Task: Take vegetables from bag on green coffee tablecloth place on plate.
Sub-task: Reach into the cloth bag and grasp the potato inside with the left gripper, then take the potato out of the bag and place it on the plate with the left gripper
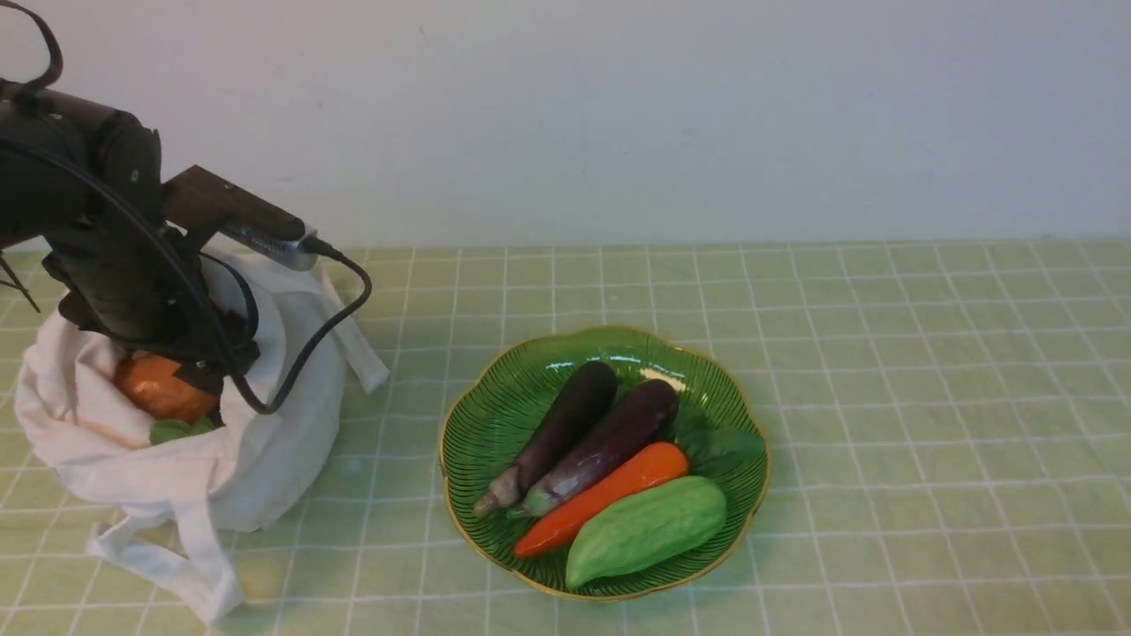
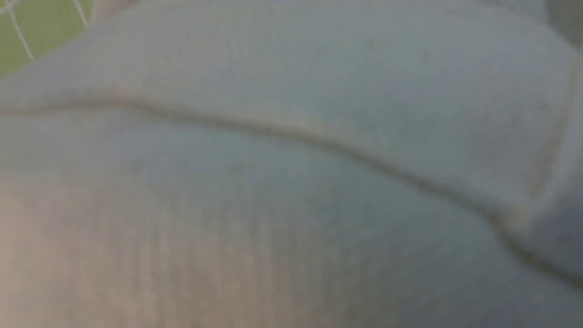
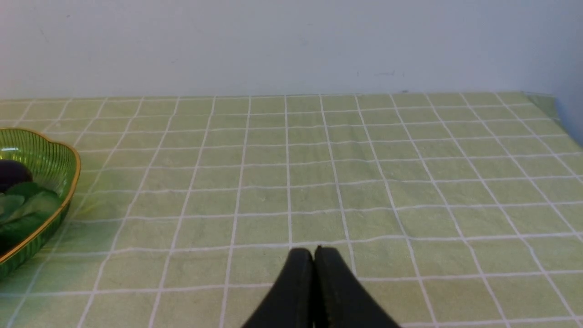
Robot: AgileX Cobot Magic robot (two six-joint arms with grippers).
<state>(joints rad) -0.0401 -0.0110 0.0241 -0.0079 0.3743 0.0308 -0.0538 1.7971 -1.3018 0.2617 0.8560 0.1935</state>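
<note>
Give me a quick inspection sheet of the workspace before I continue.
Surface: green checked tablecloth, flat.
Job's things: white bag open, orange vegetable inside; plate holds two eggplants, carrot, green gourd, leaves.
Clutter: nothing seen.
Grippers: left gripper down in the bag, jaws hidden; right gripper shut, empty, over the tablecloth.
Cables: black cable loops from left wrist across the bag.
Surroundings: plain pale wall.

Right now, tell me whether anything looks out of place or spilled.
Nothing is spilled or damaged. Only the bag sags crumpled, one strap trailing loose on the tablecloth; the vegetables lie neatly inside the plate.
</note>
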